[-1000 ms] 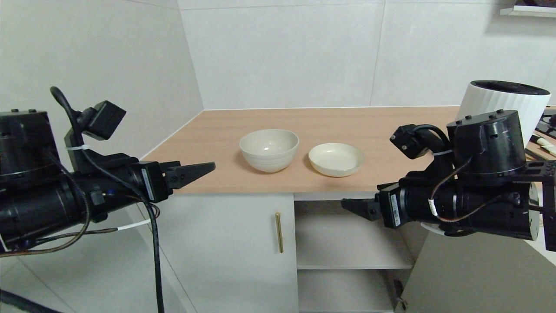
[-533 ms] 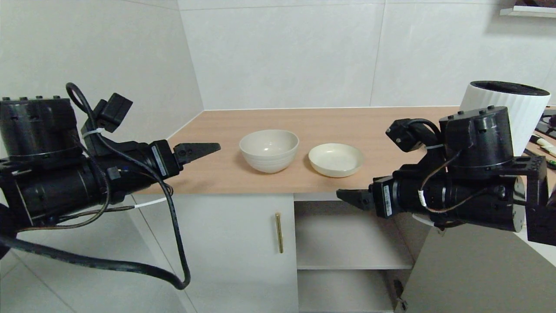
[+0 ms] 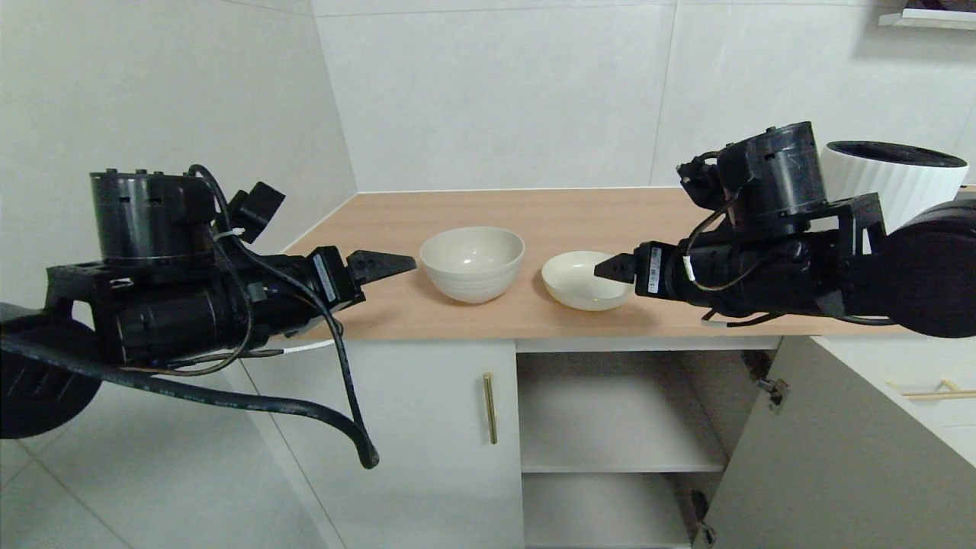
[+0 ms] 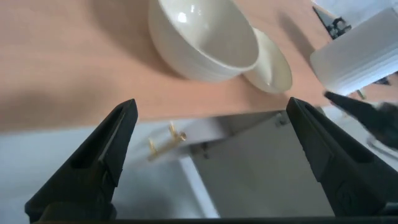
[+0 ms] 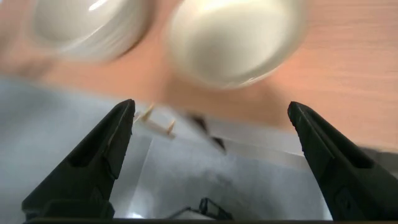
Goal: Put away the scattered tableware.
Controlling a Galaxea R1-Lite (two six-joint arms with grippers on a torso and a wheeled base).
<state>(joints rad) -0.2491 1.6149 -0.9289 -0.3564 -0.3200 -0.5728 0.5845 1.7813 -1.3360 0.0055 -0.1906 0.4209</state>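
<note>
Two pieces out on the wooden tabletop (image 3: pixel 549 210): a deep pale bowl (image 3: pixel 472 263) on the left and a shallow cream dish (image 3: pixel 583 284) just beside it on the right, close together but not touching, both upright near the front edge; left gripper (image 3: pixel 381 264) level with the bowl, pointing at it from the left with a short gap between, jaws spread wide in the left wrist view and holding nothing; right gripper (image 3: pixel 614 268) coming in from the other side, tip lined up with the dish's right rim in the head view, jaws likewise splayed wide in the right wrist view with nothing between them, bowl and dish both out ahead of the fingers; contact with the dish hard to call; farther right on the tabletop, a white ribbed container (image 3: pixel 907 187), partly behind the right arm; below, a closed cabinet door with a brass handle (image 3: pixel 490 408) on the left, an open compartment with a shelf (image 3: pixel 618 457) under the dish, and its door (image 3: pixel 839 465) swung out to the right.
</note>
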